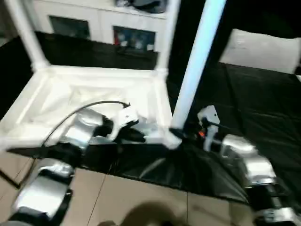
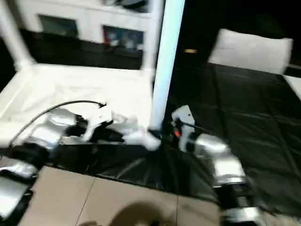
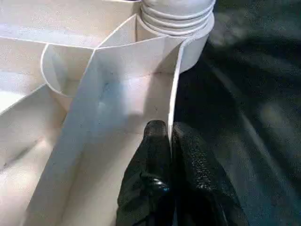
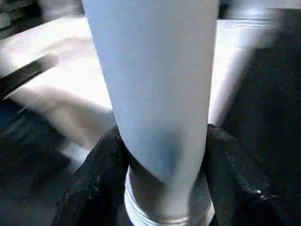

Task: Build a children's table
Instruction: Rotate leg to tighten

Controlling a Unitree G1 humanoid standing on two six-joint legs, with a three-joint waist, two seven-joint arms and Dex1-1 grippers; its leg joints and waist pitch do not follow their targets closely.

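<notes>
The children's table top (image 1: 56, 94) lies upside down on a black cloth, ribbed underside up. White legs stand in its far left socket (image 1: 26, 33) and far right socket (image 1: 167, 33). A third leg (image 1: 197, 61) stands upright in the near right corner socket (image 3: 176, 19). My right gripper (image 4: 164, 165) is shut on this leg low down, one black finger (image 4: 101, 179) on each side. My left gripper (image 3: 169, 141) is shut on the table top's thin rim wall, just beside that corner socket.
A white cabinet with glass doors (image 1: 94, 23) stands behind the table top. A white cushion-like thing (image 1: 261, 49) lies at the back right on the black cloth (image 1: 254, 108). Tan floor tiles (image 1: 131, 197) lie in front, between my forearms.
</notes>
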